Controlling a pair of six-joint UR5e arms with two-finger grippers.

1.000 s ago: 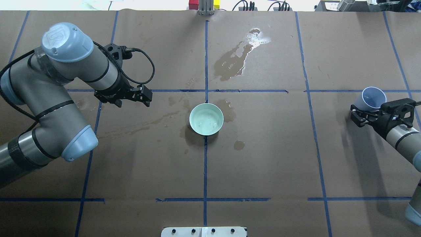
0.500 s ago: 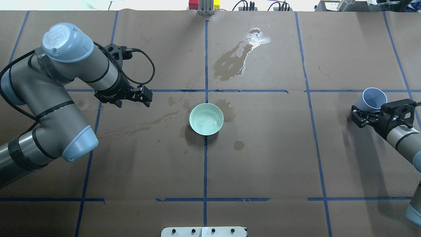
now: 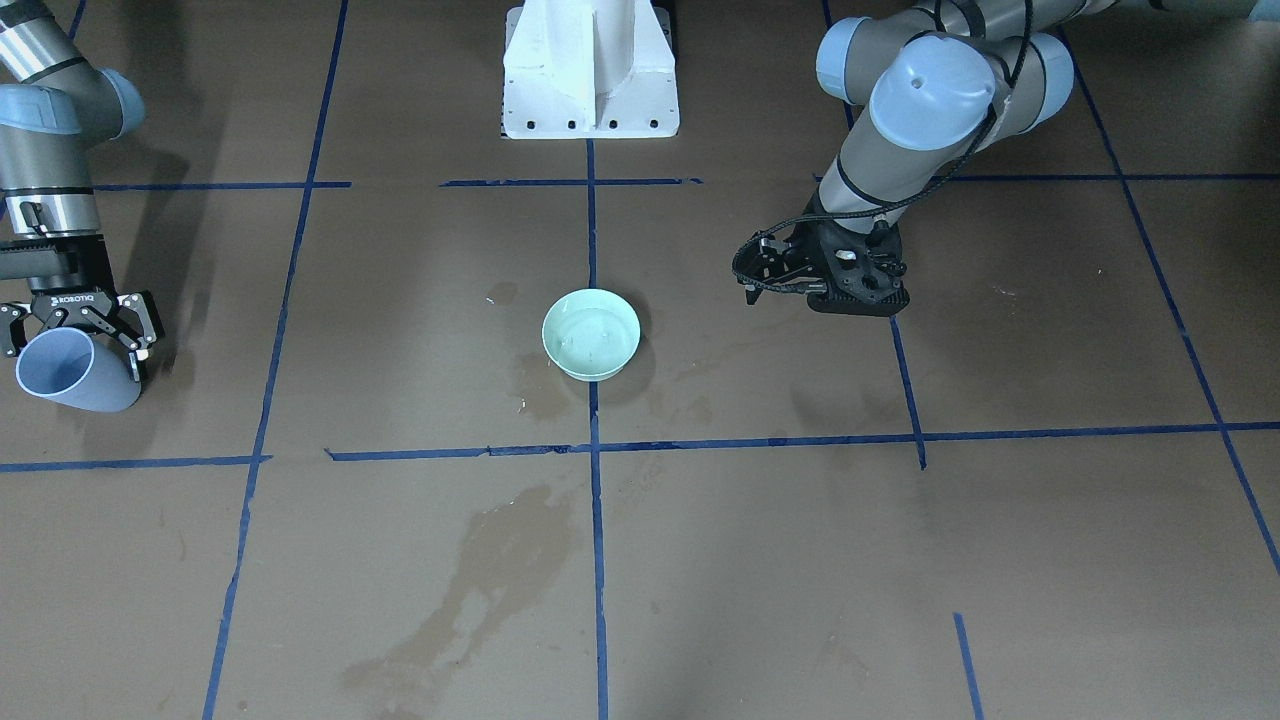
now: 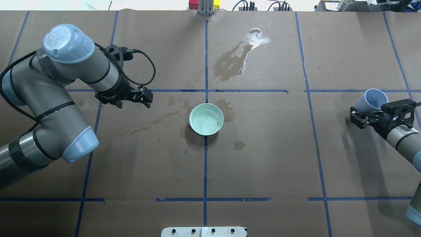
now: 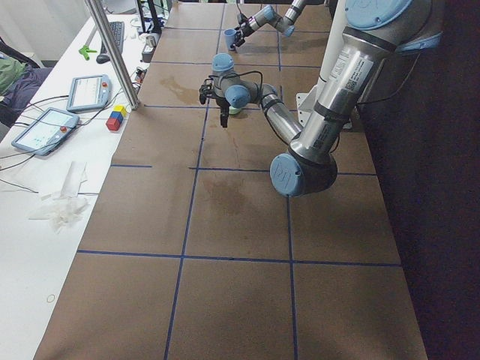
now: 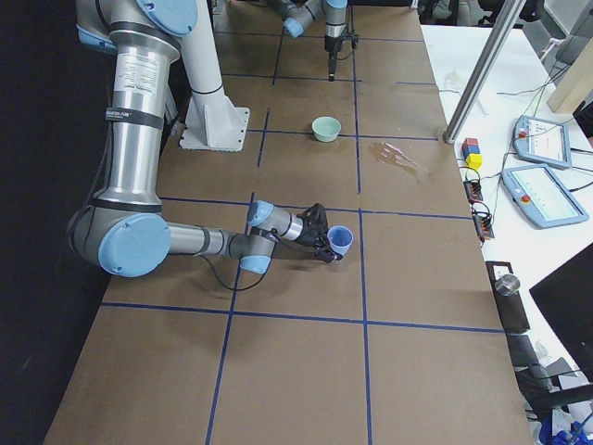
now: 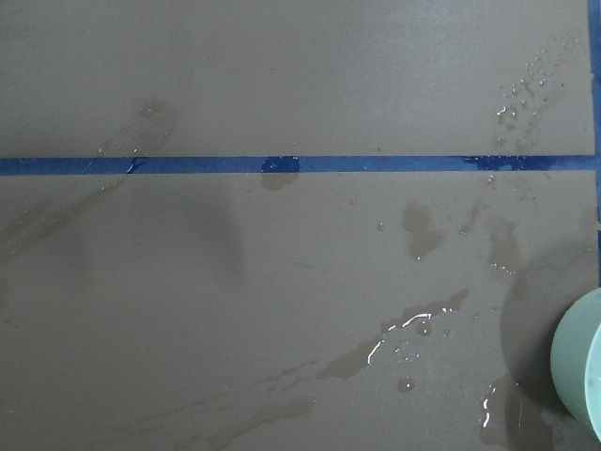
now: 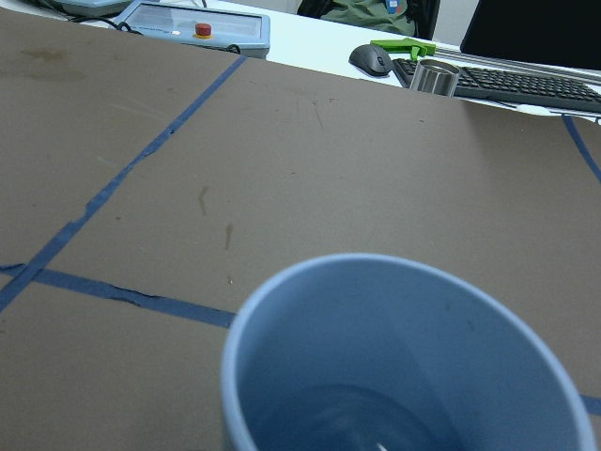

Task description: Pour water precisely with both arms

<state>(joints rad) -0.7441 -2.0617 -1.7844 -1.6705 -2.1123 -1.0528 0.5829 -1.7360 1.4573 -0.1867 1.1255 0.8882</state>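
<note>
At the table's right end, the right gripper (image 4: 363, 116) is opening to let go of a tilted blue cup (image 4: 373, 100) with a little water (image 8: 352, 418) glinting at its bottom, well apart from the green bowl (image 4: 206, 118) at the centre. Left of the bowl the left gripper (image 4: 139, 97) hangs empty over wet stains (image 4: 138, 126), fingers wide open.
</note>
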